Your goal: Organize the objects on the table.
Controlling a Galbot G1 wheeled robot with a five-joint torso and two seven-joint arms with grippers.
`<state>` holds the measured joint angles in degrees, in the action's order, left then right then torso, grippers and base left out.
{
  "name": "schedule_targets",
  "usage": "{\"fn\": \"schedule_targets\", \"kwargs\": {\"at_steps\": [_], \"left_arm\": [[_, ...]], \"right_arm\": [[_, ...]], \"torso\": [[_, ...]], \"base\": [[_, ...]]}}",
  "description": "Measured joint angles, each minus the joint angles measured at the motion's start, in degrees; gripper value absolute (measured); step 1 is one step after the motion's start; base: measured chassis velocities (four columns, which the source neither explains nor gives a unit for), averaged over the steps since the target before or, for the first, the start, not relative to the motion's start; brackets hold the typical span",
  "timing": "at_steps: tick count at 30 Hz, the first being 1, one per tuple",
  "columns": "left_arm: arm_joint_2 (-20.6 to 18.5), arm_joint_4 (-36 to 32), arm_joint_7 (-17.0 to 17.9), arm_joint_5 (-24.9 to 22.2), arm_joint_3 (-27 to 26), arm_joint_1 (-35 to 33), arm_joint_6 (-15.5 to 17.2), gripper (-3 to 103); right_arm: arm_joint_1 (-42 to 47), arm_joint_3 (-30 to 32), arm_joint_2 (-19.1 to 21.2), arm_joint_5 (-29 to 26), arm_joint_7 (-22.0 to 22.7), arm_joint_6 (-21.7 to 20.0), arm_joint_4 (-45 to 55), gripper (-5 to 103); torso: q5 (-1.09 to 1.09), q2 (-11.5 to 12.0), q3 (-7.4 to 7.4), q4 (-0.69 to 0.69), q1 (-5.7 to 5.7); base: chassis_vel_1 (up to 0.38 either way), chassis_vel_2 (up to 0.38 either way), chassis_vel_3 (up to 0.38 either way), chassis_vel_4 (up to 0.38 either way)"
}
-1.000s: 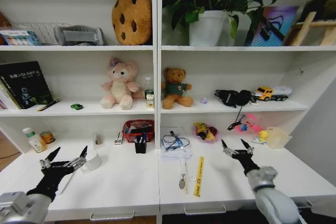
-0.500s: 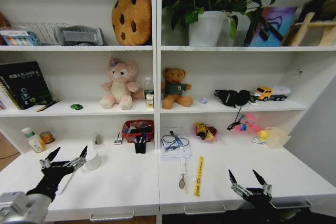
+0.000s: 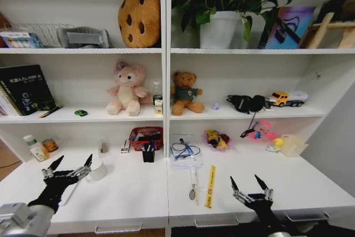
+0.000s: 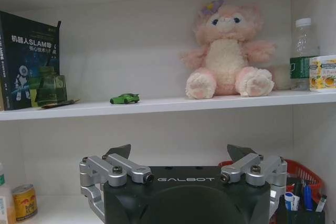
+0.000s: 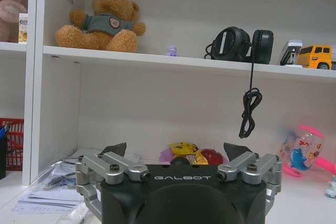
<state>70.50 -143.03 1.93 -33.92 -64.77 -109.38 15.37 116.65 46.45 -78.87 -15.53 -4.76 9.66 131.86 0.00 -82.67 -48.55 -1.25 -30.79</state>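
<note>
Head view: yellow ruler (image 3: 210,185) lengthwise front-to-back on table (image 3: 127,192); both hands spread.

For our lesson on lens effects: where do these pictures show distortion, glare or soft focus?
Head view: the shelves bow and splay outward, wide-angle distortion; even light, no glare. Left wrist view: the pink plush looks sharp. Right wrist view: the headphones look crisp.
</note>
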Motion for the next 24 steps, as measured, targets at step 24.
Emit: {"fn": "schedule_targets", "kwargs": {"at_steps": [24], "left_arm": [[0.0,0.0,0.0,0.0,0.0,0.0,0.0,100]], "right_arm": [[-0.1,0.0,0.1,-0.3,0.1,-0.1,-0.2,100]], "torso": [[0.02,0.0,-0.01,0.01,0.00]], "base": [[0.008,0.007,-0.008,-0.011]]}}
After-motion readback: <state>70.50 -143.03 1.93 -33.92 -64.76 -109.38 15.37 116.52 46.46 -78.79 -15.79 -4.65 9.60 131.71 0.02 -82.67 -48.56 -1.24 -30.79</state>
